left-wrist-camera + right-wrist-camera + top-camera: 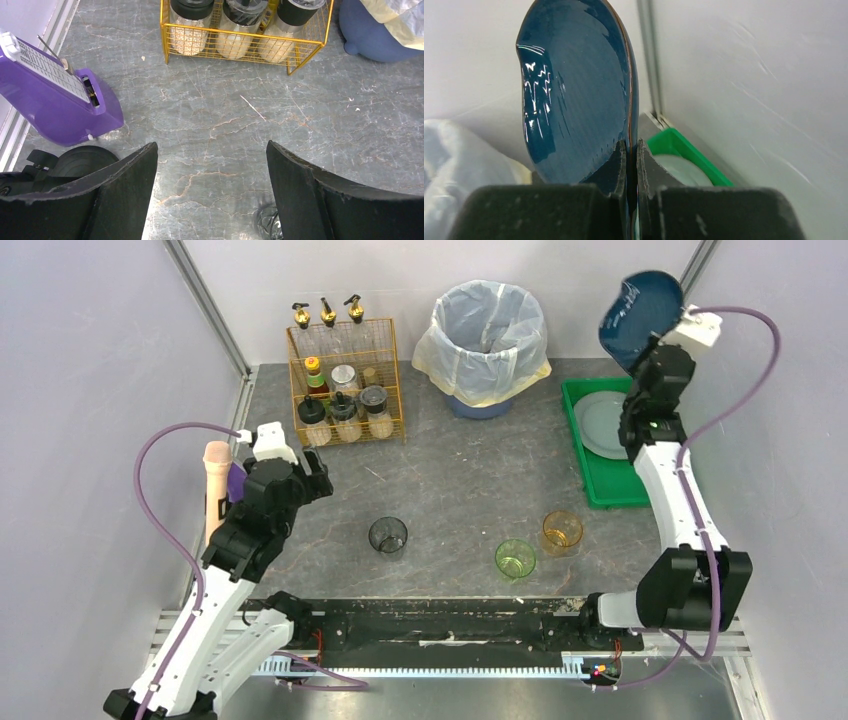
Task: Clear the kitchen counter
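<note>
The right gripper is raised high at the far right corner, its jaws pinched tight on the rim of a dark blue plate. The plate stands nearly on edge, up in the air above the green tray. A pale grey plate lies flat in the far half of that tray.

The left gripper hangs over the left side of the kitchen counter with its fingers spread wide and nothing between them, only bare stone below. Just to its left sits a purple appliance, and a beige cylinder lies along the counter's left edge.

The counter, dark grey with faint veins, fills the middle of the booth. Three tumblers stand on its near half, well apart from both grippers: a smoky dark one, a green one and an amber one, the last two close together. At the back left a yellow wire rack holds jars and bottles. Beside it is a blue bin lined with a pale bag. A black rail runs along the near edge.
</note>
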`<state>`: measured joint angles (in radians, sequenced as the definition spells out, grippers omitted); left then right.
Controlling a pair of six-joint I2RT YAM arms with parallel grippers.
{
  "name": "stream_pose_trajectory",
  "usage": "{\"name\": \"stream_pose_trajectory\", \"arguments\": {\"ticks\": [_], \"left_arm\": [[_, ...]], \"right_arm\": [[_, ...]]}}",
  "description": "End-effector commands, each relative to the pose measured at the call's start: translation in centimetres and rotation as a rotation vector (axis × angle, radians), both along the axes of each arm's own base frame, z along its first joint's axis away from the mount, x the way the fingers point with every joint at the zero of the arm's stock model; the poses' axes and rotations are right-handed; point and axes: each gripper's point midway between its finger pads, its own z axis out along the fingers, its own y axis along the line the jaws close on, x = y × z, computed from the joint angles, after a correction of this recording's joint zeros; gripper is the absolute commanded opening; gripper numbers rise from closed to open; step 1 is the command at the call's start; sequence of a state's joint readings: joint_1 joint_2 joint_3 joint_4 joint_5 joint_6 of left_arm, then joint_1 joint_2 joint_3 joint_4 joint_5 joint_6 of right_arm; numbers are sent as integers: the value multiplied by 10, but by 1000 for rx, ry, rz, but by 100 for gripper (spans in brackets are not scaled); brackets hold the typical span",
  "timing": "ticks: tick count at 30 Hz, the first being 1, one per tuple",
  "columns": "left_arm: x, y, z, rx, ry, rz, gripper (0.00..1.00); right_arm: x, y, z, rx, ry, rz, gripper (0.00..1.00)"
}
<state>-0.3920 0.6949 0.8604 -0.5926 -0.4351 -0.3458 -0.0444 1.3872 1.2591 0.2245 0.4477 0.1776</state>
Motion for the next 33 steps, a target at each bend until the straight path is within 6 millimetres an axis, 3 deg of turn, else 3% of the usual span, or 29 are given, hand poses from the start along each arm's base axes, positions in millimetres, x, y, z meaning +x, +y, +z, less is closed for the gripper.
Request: {"name": "stream_pose_trajectory", "arguments": {"ticks": [1, 8, 14, 23, 33], "left_arm": [[3, -1, 11, -17, -50, -6, 85], [3, -2, 10, -21, -50, -12, 85], [3, -3, 9, -20, -43, -17, 85], [6, -5, 4, -10, -24, -21, 84], [8, -6, -2, 1, -2, -26, 84]], "right_arm": [[-25, -23, 4, 238, -146, -11, 0], [-41, -68, -86, 494, -69, -51, 0], [-37, -72, -148, 610, 5, -30, 0], [-20, -76, -205, 702, 53, -15, 0], [17, -78, -241, 807, 79, 20, 0]]}}
